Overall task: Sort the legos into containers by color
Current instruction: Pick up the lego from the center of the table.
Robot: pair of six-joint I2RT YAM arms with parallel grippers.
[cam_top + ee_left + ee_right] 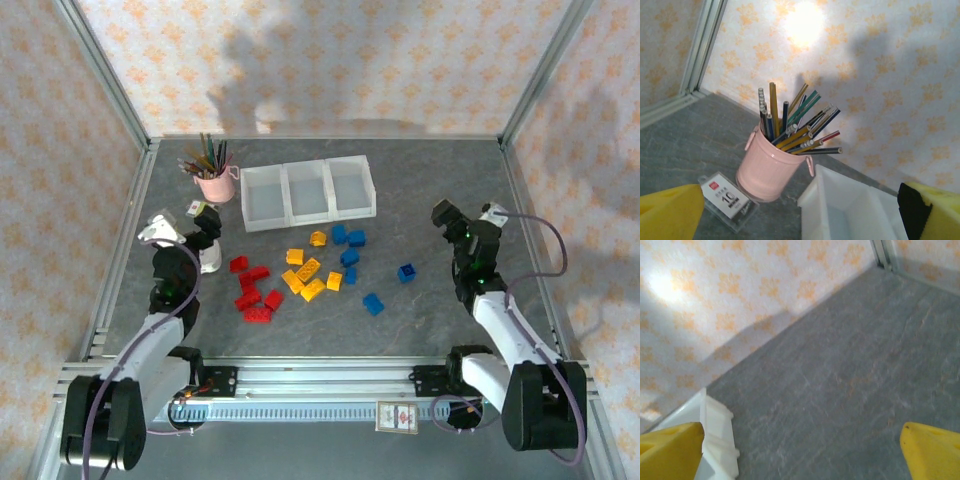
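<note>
1. Top view: the tray (284, 190) of three joined white bins sits at 12 o'clock on the grey surface (430, 170). A pink cup (213, 186) of pencils (208, 155) stands just beside it at 9 o'clock. The bricks lie loose on the surface at 6 o'clock from the tray. The red bricks (255, 290) are clustered at the left and the yellow bricks (310, 275) in the middle. The blue bricks (352, 248) are at 2 o'clock from the yellow ones, with two blue strays further right. The left fingers (207, 226) hang at 11 o'clock from the red cluster, near the cup. The right fingers (443, 215) hang at 3 o'clock from the bricks, well apart from them.

2. Left wrist view: the left fingers (670, 212) are spread wide, one at each lower corner, with nothing held between them. Ahead stands the cup (765, 170) with its pencils (795, 125). A small clear label card (727, 200) lies at its 7 o'clock and a tray (840, 200) corner at its 4 o'clock.

3. Right wrist view: the right fingers (670, 450) are likewise spread wide and hold nothing. Bare surface (840, 380) lies between them, and a tray (715, 440) corner shows at 8 o'clock.
</note>
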